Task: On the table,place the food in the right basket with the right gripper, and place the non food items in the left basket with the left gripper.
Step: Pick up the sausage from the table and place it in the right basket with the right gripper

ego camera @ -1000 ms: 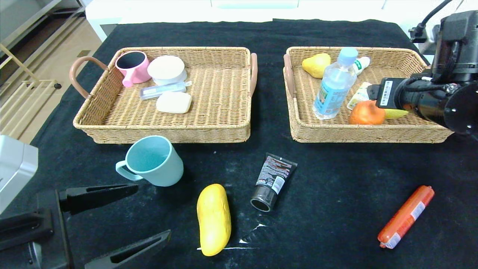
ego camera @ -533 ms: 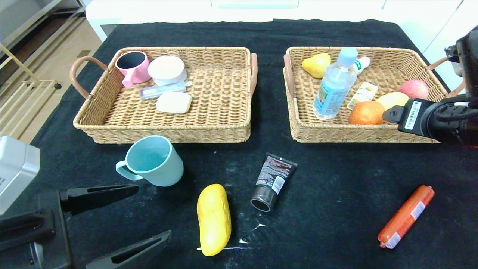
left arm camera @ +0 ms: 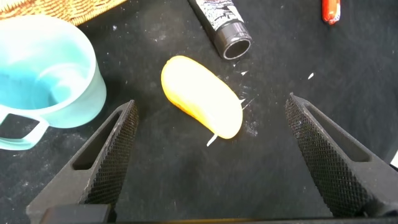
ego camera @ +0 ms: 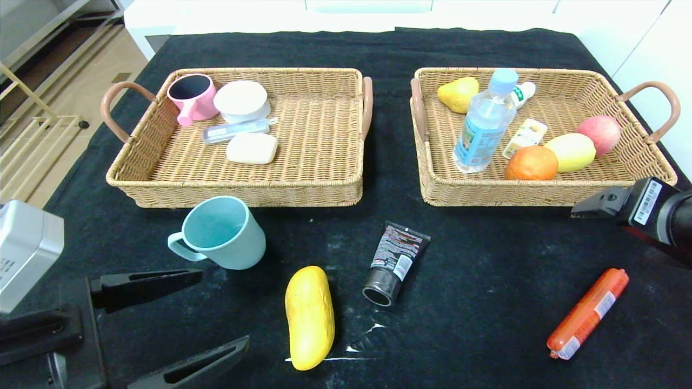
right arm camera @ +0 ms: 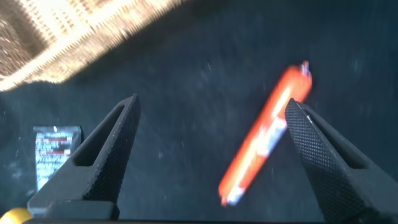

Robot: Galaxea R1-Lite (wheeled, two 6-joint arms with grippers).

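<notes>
On the black table lie a teal mug [ego camera: 221, 232], a yellow mango [ego camera: 309, 316], a black tube [ego camera: 396, 262] and a red sausage [ego camera: 588, 313]. My left gripper [ego camera: 224, 308] is open and empty at the near left, between mug and mango; in the left wrist view [left arm camera: 211, 102] the mango [left arm camera: 202, 102] lies just ahead of its jaws. My right gripper [right arm camera: 211, 102] is open and empty at the right edge, in front of the right basket [ego camera: 540, 195]; the sausage [right arm camera: 264, 146] lies below, near one finger [right arm camera: 323, 155].
The left basket [ego camera: 238, 190] holds a pink cup, a white box, a soap and a clear case. The right basket holds a water bottle [ego camera: 484, 124], an orange, a lemon, an apple, a pear and small packets. The white box [ego camera: 27, 251] at the near left is part of my left arm.
My right arm has drawn back out of the right basket toward the near right and now hangs over the table above the sausage. The left gripper has hardly moved.
</notes>
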